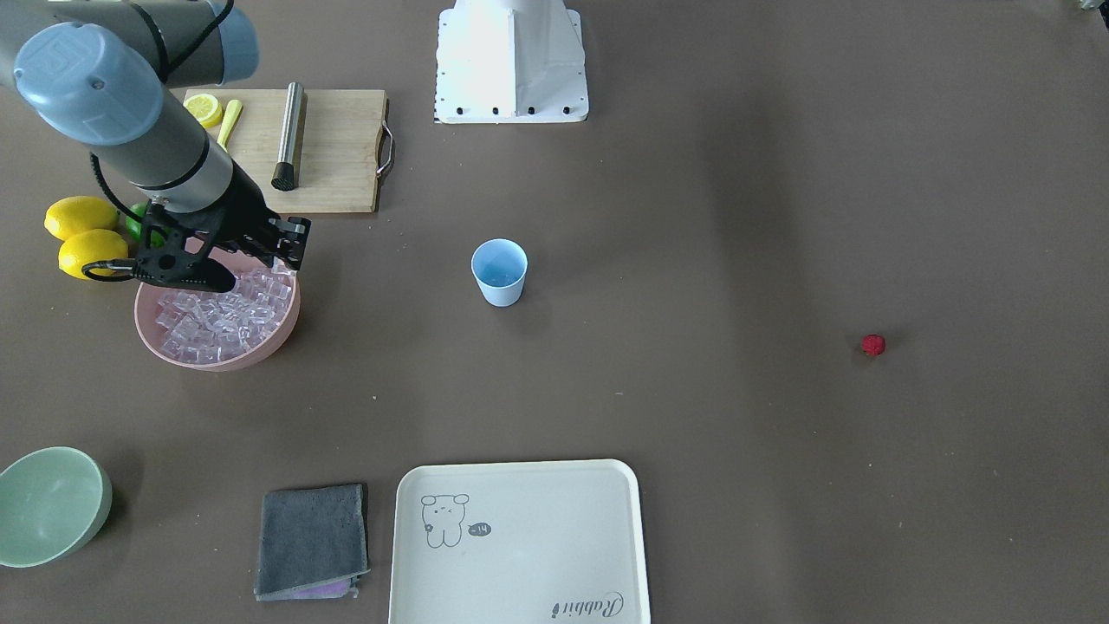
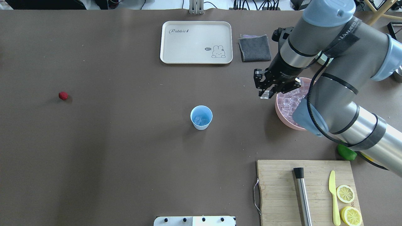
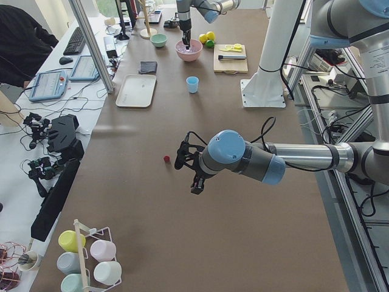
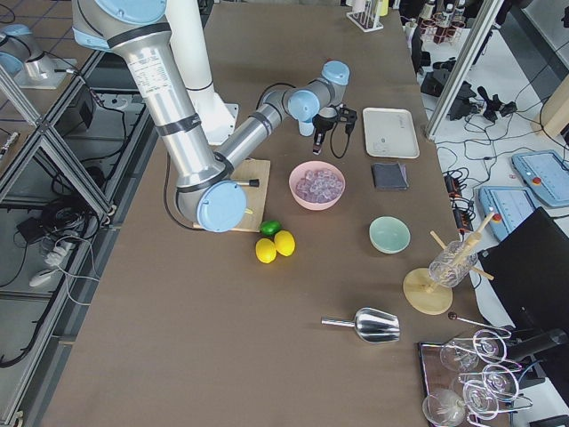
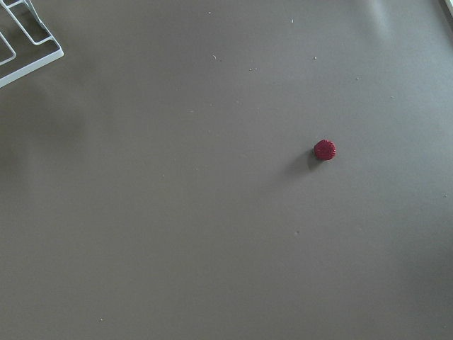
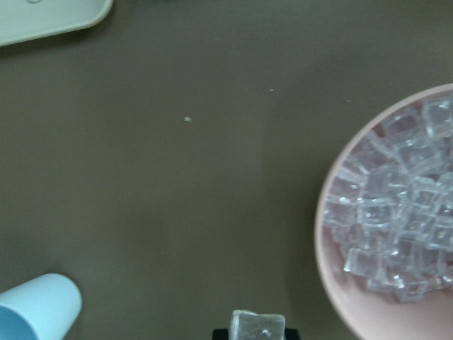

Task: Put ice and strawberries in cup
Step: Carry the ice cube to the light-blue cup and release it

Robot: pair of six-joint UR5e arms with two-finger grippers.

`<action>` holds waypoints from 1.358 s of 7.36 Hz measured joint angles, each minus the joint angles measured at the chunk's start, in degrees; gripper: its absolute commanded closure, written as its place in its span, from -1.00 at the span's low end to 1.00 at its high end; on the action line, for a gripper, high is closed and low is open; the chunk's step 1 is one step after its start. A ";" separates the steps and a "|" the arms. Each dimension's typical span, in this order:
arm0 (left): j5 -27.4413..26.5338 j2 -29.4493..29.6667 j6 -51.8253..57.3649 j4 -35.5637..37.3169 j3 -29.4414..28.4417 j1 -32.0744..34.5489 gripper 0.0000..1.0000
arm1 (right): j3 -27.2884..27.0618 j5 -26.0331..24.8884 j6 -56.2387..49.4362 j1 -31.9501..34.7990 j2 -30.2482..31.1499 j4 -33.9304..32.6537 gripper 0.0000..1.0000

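My right gripper (image 2: 265, 94) is shut on one clear ice cube (image 6: 258, 326) and holds it just left of the pink bowl's rim (image 2: 279, 110). The bowl holds many ice cubes (image 1: 221, 316). The light blue cup (image 2: 201, 117) stands upright at the table's middle, well left of that gripper, with an ice cube (image 2: 198, 120) inside; the right wrist view shows it at the lower left (image 6: 35, 308). The red strawberry (image 2: 63, 95) lies alone far left and also shows in the left wrist view (image 5: 325, 149). My left gripper (image 3: 187, 172) hovers near it; it is wide open.
A wooden cutting board (image 2: 282, 191) carries a metal muddler (image 2: 302, 194), a yellow knife (image 2: 334, 197) and lemon slices (image 2: 345, 193). Two lemons (image 1: 82, 234) and a lime (image 2: 347, 153) lie beside the bowl. A cream tray (image 2: 196, 42), a grey cloth (image 2: 254, 47) and a green bowl (image 1: 52, 505) sit at the far edge.
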State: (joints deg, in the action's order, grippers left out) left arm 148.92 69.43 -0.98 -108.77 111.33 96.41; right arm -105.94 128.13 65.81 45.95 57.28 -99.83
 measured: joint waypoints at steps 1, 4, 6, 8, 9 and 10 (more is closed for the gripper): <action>-0.03 0.02 0.01 -0.02 -0.55 0.00 -0.94 | 1.21 -0.58 3.10 -2.75 -3.86 0.33 1.00; -0.12 0.08 -0.01 -0.02 -1.75 0.00 -0.94 | 9.31 -6.06 8.78 -10.35 -10.12 8.02 1.00; -0.12 0.09 -0.07 0.06 -2.09 0.00 -0.95 | 12.91 -7.04 9.36 -11.54 -11.31 10.92 0.38; -0.25 0.15 -0.06 0.09 -2.12 -0.10 -0.95 | 14.42 -7.66 9.42 -12.53 -11.78 11.42 -0.41; -0.40 0.22 -0.06 0.11 -2.18 -0.24 -0.94 | 14.59 -8.02 9.49 -13.07 -11.77 11.47 -0.52; -0.52 0.53 -0.24 0.15 -2.39 -0.39 -0.94 | 14.54 -8.25 9.55 -13.29 -11.74 11.49 -0.52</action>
State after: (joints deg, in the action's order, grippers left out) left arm 148.40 69.96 -1.21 -108.62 108.95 96.02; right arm -91.40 119.87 75.36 32.65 45.54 -88.34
